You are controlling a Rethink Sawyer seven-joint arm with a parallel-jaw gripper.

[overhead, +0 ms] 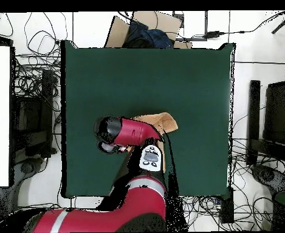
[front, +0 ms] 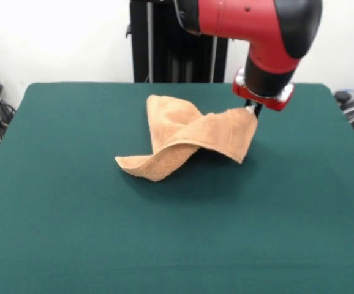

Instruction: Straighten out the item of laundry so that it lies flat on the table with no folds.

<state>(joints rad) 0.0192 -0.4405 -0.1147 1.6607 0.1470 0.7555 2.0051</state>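
On the green table (front: 73, 214) in the front view, peach-orange towel (front: 183, 138) sits a bit past centre toward the far side, crumpled and twisted, not flat. One flap lies on the felt at the back, a folded lobe sticks out toward the near left, and the right corner is lifted off the surface, up at the gripper (front: 251, 110). Gripper hangs under the red and black arm (front: 269, 37), only a small dark tip shows below the red wrist ring, right against the raised towel corner; looks pinched on that corner, finger gap itself not visible. Shadow under the raised part of the cloth. Cables and dark gear beside the table at both edges. Overhead view: arm (overhead: 129, 130) reaches from the bottom over the table (overhead: 187, 79) and covers most of the towel (overhead: 163, 121); only a tan piece shows beside the arm's end, roughly mid-table. Gripper hidden under the arm here. Tangled cables (overhead: 29, 91) on the floor all round, cardboard box (overhead: 144, 24) at the top edge.
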